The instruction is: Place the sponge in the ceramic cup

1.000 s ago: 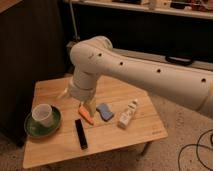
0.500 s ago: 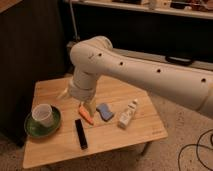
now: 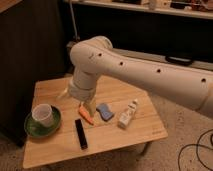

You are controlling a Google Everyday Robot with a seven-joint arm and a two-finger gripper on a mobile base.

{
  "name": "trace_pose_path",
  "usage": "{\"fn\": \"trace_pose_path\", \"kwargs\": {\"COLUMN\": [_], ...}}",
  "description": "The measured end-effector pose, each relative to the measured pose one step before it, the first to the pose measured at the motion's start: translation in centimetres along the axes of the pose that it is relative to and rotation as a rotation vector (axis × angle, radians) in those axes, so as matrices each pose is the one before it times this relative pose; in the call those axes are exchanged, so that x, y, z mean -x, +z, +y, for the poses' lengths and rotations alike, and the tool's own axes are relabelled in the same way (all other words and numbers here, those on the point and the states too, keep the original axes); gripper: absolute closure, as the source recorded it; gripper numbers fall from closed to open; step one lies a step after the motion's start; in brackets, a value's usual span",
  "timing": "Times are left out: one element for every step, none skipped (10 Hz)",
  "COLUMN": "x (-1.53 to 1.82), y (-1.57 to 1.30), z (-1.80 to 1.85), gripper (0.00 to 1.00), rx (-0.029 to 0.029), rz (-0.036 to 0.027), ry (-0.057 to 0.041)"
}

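The blue sponge [image 3: 105, 111] lies flat near the middle of the small wooden table [image 3: 130, 135]. The white ceramic cup [image 3: 42, 115] stands on a green plate [image 3: 33, 129] at the table's left side. My white arm comes in from the right and bends down over the table. The gripper [image 3: 89, 107] hangs just left of the sponge, above the orange carrot-like thing [image 3: 86, 116]. Nothing shows held in it.
A black remote-like bar [image 3: 81, 133] lies in front of the carrot-like thing. A small white bottle [image 3: 127, 115] lies right of the sponge. A dark cabinet [image 3: 30, 50] stands behind the table's left. Cables [image 3: 197, 150] lie on the floor at right.
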State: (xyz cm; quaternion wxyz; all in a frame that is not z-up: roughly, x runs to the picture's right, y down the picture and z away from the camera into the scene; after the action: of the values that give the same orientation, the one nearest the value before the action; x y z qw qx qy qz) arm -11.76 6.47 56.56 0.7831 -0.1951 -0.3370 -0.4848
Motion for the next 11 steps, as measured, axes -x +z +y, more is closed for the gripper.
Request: {"fn": "trace_pose_path", "kwargs": {"x": [0.000, 0.001, -0.001, -0.005, -0.195, -0.555, -1.086, -1.587, -2.051, -1.820, -1.777], "y": [-0.001, 0.003, -0.002, -0.002, -0.113, -0.366, -0.558, -0.737, -0.441, -0.187, -0.230], "z": [0.001, 0.002, -0.001, 0.002, 0.183, 0.593, 1.163, 1.498, 1.646, 1.730, 1.814], "gripper": [0.20, 0.20, 0.20, 0.20, 0.20, 0.20, 0.20, 0.20, 0.20, 0.20, 0.20], "rx": [0.00001, 0.00008, -0.00006, 0.00001, 0.00201, -0.00060, -0.00451, -0.00409, 0.00012, 0.00035, 0.00448], "rz": [0.00000, -0.00006, 0.00005, 0.00017, 0.00942, 0.03645, 0.05200, 0.06245, 0.05693, 0.03313, 0.03511], "ry": [0.00001, 0.00000, 0.00000, -0.00001, -0.00277, -0.01190, -0.02908, -0.05728, -0.06399, -0.03325, -0.03681]}}
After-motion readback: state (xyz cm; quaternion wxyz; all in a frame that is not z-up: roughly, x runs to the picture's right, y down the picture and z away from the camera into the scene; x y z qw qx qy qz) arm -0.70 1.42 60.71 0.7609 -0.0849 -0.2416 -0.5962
